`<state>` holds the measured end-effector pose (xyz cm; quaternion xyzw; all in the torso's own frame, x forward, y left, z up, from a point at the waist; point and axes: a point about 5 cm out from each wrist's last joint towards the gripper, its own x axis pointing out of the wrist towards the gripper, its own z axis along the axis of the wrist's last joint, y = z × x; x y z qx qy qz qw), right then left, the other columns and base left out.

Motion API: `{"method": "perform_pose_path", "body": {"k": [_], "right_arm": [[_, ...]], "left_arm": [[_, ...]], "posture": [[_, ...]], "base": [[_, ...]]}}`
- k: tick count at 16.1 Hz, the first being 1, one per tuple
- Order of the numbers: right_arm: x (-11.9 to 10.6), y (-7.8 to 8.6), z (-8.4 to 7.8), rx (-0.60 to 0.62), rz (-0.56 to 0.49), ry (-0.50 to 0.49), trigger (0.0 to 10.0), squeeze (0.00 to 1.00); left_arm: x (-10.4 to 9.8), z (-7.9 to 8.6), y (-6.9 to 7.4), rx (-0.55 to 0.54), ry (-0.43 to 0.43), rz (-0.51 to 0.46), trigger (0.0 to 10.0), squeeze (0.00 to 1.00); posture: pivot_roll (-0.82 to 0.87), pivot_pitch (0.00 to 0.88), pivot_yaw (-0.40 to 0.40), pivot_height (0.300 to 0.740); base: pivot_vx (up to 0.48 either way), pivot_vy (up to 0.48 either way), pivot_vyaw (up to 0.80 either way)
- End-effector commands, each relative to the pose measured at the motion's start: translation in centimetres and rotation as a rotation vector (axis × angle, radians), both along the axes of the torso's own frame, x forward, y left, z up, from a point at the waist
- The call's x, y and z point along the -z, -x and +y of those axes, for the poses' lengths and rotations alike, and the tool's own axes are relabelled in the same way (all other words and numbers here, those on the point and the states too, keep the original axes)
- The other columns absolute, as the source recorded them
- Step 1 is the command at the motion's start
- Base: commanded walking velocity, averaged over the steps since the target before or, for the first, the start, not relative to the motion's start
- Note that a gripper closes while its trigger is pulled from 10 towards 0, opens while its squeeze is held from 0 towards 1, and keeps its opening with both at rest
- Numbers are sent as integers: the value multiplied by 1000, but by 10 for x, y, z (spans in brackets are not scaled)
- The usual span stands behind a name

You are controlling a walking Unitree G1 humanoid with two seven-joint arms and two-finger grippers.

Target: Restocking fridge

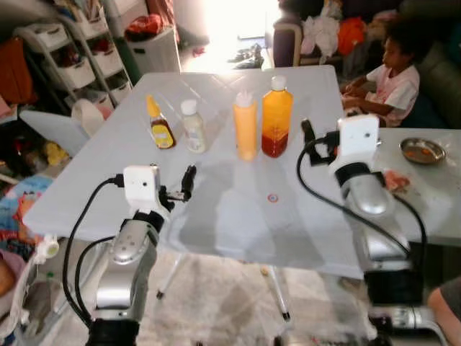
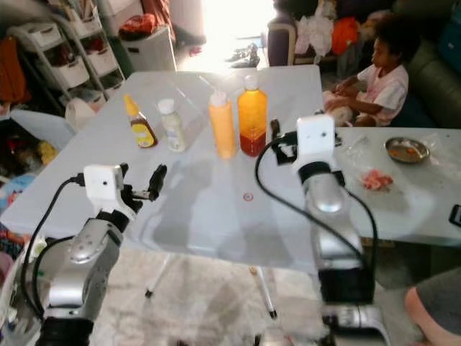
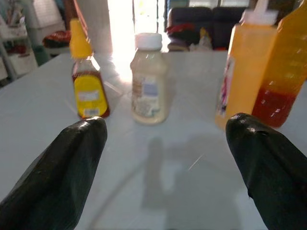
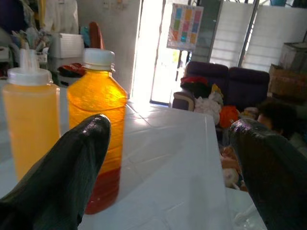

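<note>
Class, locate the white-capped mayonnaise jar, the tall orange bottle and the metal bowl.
mayonnaise jar (image 1: pixel 193 130): left eye view, label.
tall orange bottle (image 1: pixel 276 119): left eye view, body.
metal bowl (image 1: pixel 423 151): left eye view, rim.

Four bottles standing in a row across the table (image 1: pixel 238 216), honey bottle (image 1: pixel 159 124) leftmost, then small jar (image 1: pixel 192 127), squeeze bottle (image 1: pixel 245 126), large bottle (image 1: pixel 276 117) rightmost, metal dish (image 1: pixel 423 151) sitting far right, person (image 1: pixel 389 76) sitting behind.
</note>
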<state>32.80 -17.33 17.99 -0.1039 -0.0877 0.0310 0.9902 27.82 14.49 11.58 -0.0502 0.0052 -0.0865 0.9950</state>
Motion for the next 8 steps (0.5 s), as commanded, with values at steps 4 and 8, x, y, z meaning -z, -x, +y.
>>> {"method": "perform_pose_path", "body": {"k": [4, 8], "right_arm": [[-8, -8, 7, -31, -41, -9, 10000, 0], [-19, -14, 16, -139, -84, 21, 10000, 0]], "left_arm": [[-2, 13, 4, -17, -40, 4, 10000, 0], [-4, 14, 5, -9, -50, 10, 10000, 0]], "posture": [[-34, 0, 98, 740], [-23, 0, 116, 740]], "base": [[0, 0, 0], [0, 0, 0]]}}
